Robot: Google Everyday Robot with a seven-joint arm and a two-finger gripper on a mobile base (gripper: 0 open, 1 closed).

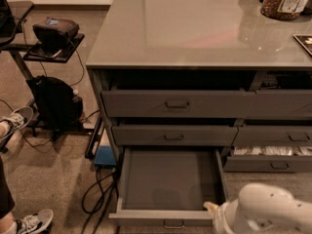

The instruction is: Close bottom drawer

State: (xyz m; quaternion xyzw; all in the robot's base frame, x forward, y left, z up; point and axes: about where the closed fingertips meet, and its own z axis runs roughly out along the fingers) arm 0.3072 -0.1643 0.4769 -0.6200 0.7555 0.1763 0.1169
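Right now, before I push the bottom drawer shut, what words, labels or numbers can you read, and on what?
None can be read.
Clear jar of brown contents: white label, too blurred.
Dark flat item at the grey countertop's right edge: pale marks, unreadable.
Wide dark-grey bottom drawer, open: no markings.
White gripper, at that drawer's front right corner: no markings visible.

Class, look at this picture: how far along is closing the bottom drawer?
Done: nothing yet; the bottom drawer stands pulled fully out. In hand: the gripper is low at its front right corner, beside the front panel. Left: push the front in until flush with the drawer above.
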